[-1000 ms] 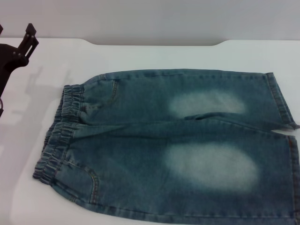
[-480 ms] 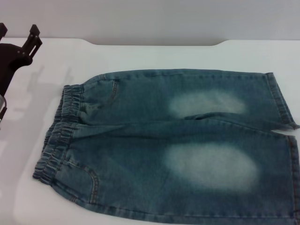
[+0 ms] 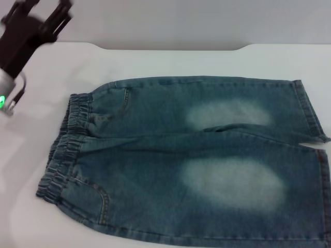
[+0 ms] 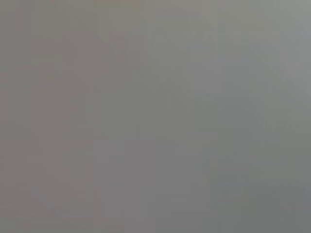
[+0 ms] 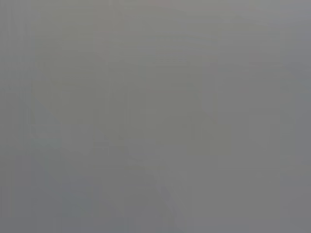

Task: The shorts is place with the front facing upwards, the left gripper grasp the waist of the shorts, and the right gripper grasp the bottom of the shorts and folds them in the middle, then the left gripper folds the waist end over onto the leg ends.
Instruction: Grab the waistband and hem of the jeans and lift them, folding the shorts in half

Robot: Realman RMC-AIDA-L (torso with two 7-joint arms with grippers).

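Lies flat on the white table [image 3: 46, 227]: the shorts [image 3: 186, 155], long axis running left to right, elastic waist [image 3: 64, 150] nearest the left gripper [image 3: 44, 8], hovering wide-jawed beyond it; right gripper unseen.

Bare table [image 3: 46, 72] lies between the left gripper [image 3: 45, 6] and the shorts [image 3: 191, 160] — nothing intervenes.
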